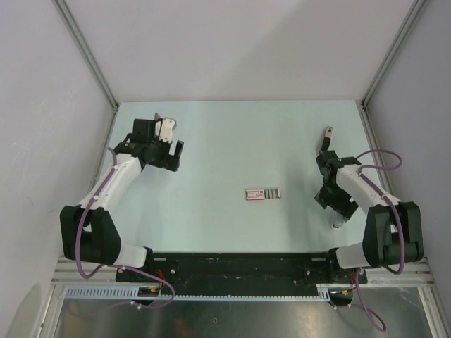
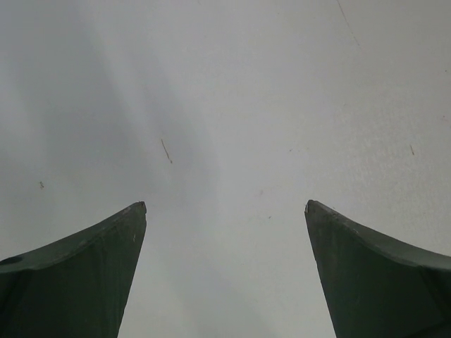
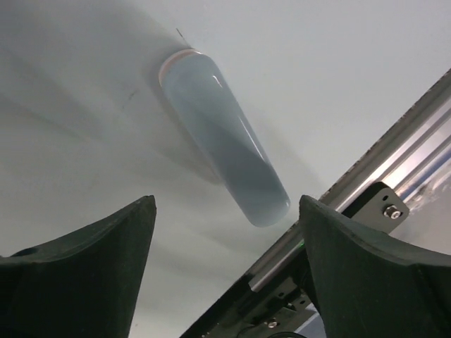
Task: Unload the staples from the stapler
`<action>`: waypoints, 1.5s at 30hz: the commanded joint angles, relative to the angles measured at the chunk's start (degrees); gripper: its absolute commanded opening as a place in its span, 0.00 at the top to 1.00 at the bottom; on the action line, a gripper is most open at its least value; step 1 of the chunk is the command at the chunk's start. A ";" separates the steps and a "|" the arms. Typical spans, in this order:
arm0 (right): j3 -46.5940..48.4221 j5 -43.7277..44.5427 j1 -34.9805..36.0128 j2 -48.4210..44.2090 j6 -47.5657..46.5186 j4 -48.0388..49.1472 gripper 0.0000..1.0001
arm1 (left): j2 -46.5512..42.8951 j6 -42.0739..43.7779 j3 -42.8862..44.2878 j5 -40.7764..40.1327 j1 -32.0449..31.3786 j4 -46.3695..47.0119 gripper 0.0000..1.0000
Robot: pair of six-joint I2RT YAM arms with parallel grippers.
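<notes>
Two arms: one at each side of the pale green desk (image 1: 232,141). The left arm reaches toward the far left part and the right arm is bent over the right side.
Left fingers (image 2: 84,274): spread wide with nothing between them. Below them the wrist view shows only bare desk with a few faint marks.
Right fingers (image 3: 91,267): also spread wide and holding nothing, hanging above the desk close to a metal rail (image 3: 366,176).
Staples (image 1: 273,193): short ribbed grey strips lying flat side by side near the middle of the desk, just to the right of the box. The top view is too small to show whether they touch it. They are well apart from both arms, somewhat nearer the right one.
Box (image 1: 255,193): small, red and white, lying flat on the desk at the left end of the staples.
Blue-grey oblong thing (image 3: 222,134): glossy and rounded, wider at its far end, where a pinkish rim shows, and narrower at the near end. It lies on the desk ahead of the right fingers, beyond their tips rather than between them — what it is cannot be told from this view.
Rail: ribbed aluminium running slantwise across the lower right of the right wrist view, with a black bracket and a screw on it. The narrow end of the oblong thing lies near it.
</notes>
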 commanded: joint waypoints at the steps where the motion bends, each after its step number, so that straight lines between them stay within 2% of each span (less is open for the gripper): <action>1: -0.95 -0.53 -0.40 2.53 -0.22 3.74 0.19 | -0.02 1.96 2.88 2.25 1.35 1.22 0.00; 7: -1.56 0.91 -0.43 6.47 -0.42 5.93 0.41 | -0.02 2.69 2.75 1.77 2.45 1.20 0.01; 12: -1.97 1.33 -0.59 7.87 -1.37 7.87 0.45 | -0.76 2.93 2.21 1.38 3.22 1.20 0.00; 16: -2.43 0.89 -0.64 8.22 -1.89 8.90 0.54 | -1.03 3.24 1.64 0.95 3.38 1.11 0.00; 22: -2.66 -0.14 -0.63 6.50 -3.02 9.67 0.54 | -2.21 3.26 1.54 0.55 3.41 1.11 0.01; 29: -2.74 -3.39 0.71 5.47 -4.21 12.86 0.75 | -2.53 3.23 1.01 0.07 3.42 1.09 0.01; 34: -0.96 -3.45 7.57 -0.19 -3.64 14.02 0.83 | -4.25 2.75 -0.51 1.12 3.40 1.13 0.01; 39: 6.02 -0.94 19.83 -4.48 -0.24 10.84 0.97 | -7.07 2.32 -2.26 1.07 3.42 0.80 0.01; 45: 14.87 0.08 35.73 -2.46 2.46 13.91 1.00 | -11.74 2.63 -2.78 -0.97 3.64 -0.82 0.01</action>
